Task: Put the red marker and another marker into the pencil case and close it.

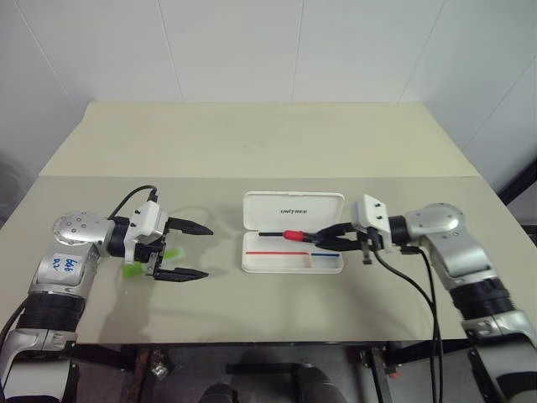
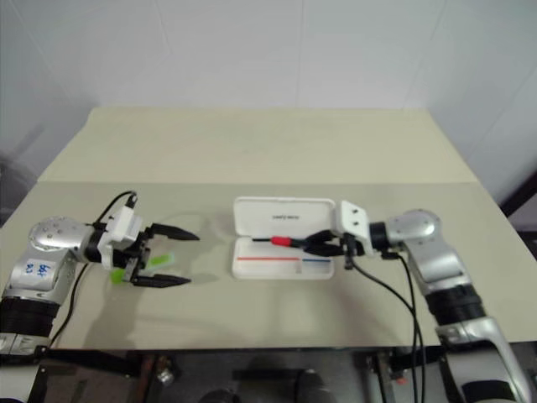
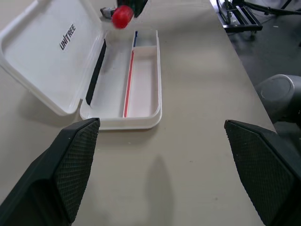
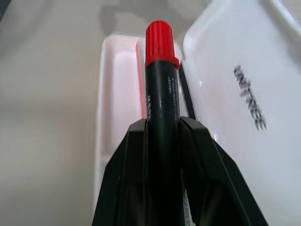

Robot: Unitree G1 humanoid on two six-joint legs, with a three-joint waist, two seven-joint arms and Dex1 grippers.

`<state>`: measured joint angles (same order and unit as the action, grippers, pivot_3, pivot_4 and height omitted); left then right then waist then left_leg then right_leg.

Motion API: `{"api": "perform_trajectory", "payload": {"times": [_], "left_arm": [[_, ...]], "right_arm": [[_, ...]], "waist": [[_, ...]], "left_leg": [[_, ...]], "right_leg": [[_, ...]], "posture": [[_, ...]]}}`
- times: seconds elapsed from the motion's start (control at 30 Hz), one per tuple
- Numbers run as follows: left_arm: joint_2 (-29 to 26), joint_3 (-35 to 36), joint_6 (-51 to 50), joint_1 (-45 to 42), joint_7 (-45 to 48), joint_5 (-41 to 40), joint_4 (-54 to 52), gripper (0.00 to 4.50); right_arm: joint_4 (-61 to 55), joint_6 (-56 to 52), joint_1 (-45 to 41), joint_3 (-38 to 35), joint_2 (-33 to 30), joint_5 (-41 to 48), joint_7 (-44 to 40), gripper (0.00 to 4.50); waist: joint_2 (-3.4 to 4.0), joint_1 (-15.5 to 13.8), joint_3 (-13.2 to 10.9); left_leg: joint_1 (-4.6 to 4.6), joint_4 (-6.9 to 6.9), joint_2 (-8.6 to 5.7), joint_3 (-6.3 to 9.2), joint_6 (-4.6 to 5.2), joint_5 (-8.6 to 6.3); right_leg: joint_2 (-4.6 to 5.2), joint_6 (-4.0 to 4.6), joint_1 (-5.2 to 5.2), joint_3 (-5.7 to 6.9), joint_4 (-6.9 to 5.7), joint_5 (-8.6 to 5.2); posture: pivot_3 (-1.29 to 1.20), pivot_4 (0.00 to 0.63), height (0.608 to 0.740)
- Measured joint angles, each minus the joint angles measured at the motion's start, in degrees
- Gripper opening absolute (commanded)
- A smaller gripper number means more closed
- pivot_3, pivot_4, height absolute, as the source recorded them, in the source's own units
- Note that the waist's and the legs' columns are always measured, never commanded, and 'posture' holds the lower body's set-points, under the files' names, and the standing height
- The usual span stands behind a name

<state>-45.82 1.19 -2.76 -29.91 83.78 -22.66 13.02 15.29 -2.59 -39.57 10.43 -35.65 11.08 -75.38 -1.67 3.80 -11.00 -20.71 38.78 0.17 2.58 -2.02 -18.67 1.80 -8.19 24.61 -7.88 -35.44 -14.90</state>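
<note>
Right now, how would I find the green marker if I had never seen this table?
Look at the beige table, then find the open white pencil case in the middle. Go to the robot's left, to the open left gripper. Under it lies the green highlighter; it is short and light green, while the red marker is slim, black and red-capped, held over the case by the right gripper.

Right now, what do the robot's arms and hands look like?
Both arms are silver metal with black ribbed sections and black cables. The left hand and right hand each have a white block at the wrist and two black pointed fingers with bumpy pads. The left arm has a blue-scribbled white sticker.
</note>
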Motion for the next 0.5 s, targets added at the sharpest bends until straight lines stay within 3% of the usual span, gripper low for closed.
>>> {"api": "perform_trajectory", "payload": {"times": [0.3, 0.5], "left_arm": [[0.1, 0.1, -1.2, 2.6, -2.3, -0.1, -3.5, 4.5], [0.4, 0.1, -1.6, 3.3, -3.2, -0.2, -3.7, 4.5]], "right_arm": [[9.1, 6.3, -3.1, 2.9, 5.4, -3.7, 0.1, 0.58], [12.2, 9.0, -4.8, 3.0, 7.3, -5.4, 1.1, 2.68]], "waist": [[0.0, 0.1, 0.0], [0.0, 0.5, 0.0]], "left_leg": [[-0.53, -0.12, -0.06, 0.05, -0.03, 0.02], [-0.54, -0.13, -0.22, 0.04, -0.02, 0.03]], "right_leg": [[0.28, 0.02, 0.61, 0.32, -0.11, -0.01], [0.53, 0.03, 0.67, 0.63, -0.15, -0.02]], "posture": [[0.0, 0.15, 0.74], [0.0, 0.15, 0.74]]}}
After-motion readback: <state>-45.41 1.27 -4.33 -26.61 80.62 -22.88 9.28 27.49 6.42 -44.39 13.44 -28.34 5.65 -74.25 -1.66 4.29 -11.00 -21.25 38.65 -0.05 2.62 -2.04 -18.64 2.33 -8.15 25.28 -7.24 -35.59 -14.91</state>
